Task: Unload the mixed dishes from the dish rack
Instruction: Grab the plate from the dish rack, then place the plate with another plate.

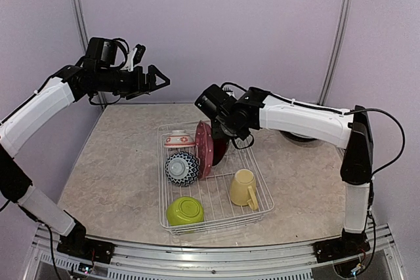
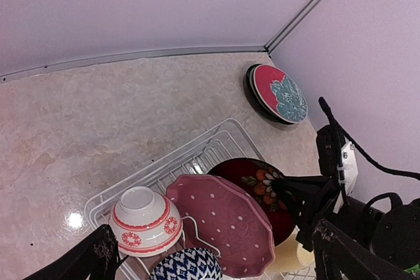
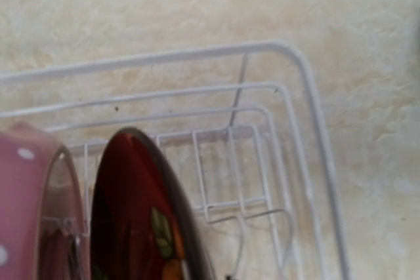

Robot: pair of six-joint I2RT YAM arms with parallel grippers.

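Observation:
The white wire dish rack (image 1: 259, 176) holds a red-white bowl (image 1: 178, 140), a blue-patterned bowl (image 1: 182, 167), a lime green bowl (image 1: 184, 211), a pale yellow mug (image 1: 244, 188), and an upright pink dotted plate (image 1: 204, 150) beside a dark red flowered plate (image 1: 220, 151). My right gripper (image 1: 220, 130) is at the red plate's top rim (image 3: 131, 201); its fingers (image 2: 289, 191) are closed on it. My left gripper (image 1: 157, 78) is open and empty, high above the table's left rear, with its fingertips (image 2: 98, 254) framing the rack.
A red plate with a teal flower lies on a dark green plate (image 2: 279, 93) at the back right corner, partly behind my right arm in the top view (image 1: 298, 138). Purple walls close in the back and sides.

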